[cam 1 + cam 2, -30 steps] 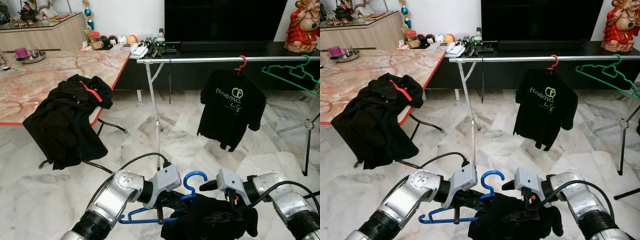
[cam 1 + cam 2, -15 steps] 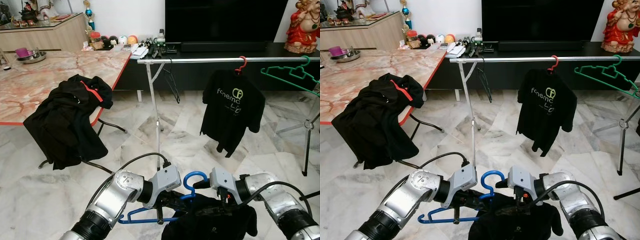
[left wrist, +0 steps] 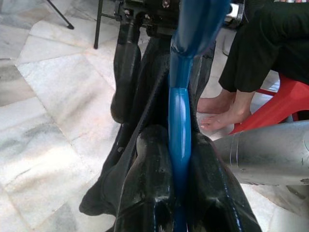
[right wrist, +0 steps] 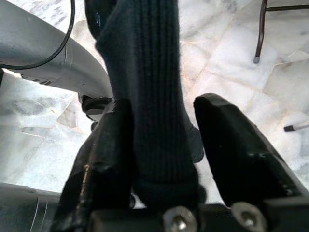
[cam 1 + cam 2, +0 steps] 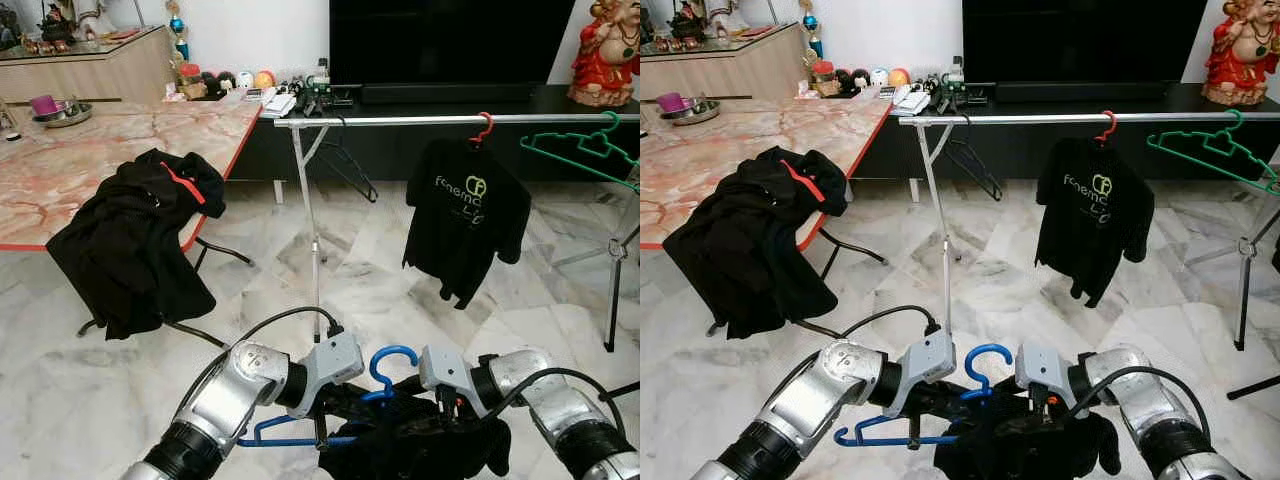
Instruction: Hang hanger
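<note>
A blue hanger (image 5: pixel 388 362) is low in front of me, hook up. My left gripper (image 5: pixel 345 400) is shut on its neck; the left wrist view has the blue hanger (image 3: pixel 179 121) pinched between the two fingers. A black garment (image 5: pixel 420 445) is bunched over the hanger's right side. My right gripper (image 5: pixel 445 410) is right beside the hook, in the cloth. In the right wrist view the garment's ribbed collar (image 4: pixel 145 72) runs between the fingers of the right gripper (image 4: pixel 164 104), against one finger and with a gap to the other. The steel rail (image 5: pixel 420 120) stands ahead.
On the rail hang a black printed T-shirt (image 5: pixel 465 215) on a red hanger, an empty black hanger (image 5: pixel 350 170) and a green hanger (image 5: pixel 585 150). A marble table (image 5: pixel 80 150) on the left carries a black jacket (image 5: pixel 130 240). A person's bare feet (image 3: pixel 222 113) rest nearby.
My right gripper has moved left, closer to the blue hanger's hook, drawing the garment with it. The black hanger on the rail has swung out to the right.
</note>
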`<state>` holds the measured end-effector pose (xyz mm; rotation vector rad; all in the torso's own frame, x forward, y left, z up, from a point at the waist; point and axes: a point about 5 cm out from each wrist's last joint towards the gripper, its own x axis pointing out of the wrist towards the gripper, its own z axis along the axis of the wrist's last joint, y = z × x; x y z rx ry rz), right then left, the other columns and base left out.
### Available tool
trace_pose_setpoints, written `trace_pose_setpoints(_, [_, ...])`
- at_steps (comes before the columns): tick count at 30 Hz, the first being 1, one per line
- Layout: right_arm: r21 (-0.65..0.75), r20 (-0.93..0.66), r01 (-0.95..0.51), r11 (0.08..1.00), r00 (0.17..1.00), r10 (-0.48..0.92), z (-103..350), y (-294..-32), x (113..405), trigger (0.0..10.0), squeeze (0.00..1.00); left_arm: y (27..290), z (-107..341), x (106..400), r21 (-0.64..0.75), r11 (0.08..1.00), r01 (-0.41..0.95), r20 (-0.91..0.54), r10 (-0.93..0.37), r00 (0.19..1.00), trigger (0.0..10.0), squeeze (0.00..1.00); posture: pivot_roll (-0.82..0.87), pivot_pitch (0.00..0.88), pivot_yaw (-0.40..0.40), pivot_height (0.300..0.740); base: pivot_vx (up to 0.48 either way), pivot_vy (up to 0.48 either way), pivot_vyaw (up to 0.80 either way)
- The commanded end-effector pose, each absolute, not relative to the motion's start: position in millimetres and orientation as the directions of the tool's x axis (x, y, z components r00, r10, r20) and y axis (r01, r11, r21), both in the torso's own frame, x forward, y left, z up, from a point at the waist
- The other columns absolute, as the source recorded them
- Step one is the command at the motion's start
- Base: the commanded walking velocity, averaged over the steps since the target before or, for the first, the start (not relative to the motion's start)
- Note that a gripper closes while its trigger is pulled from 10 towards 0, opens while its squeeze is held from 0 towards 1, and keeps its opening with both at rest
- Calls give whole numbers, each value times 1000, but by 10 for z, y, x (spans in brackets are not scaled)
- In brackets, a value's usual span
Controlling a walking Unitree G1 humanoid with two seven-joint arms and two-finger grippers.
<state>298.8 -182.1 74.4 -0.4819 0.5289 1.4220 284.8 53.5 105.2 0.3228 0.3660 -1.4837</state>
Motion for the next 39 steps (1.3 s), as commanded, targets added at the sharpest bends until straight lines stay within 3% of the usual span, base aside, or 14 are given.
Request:
trace_pose_setpoints(1, [1,-616,-997,82,64,786,721,-1803,2978,0,0,477,1172,2850,31,39,999,-395,-918,48,10000,0,26,4,5,740,0,0,0])
trace_pose_setpoints(39, [53,-640,-997,56,10,769,563,-1831,2830,0,0,437,1192,2920,79,87,993,-383,-917,111,10000,0,14,0,8,740,0,0,0])
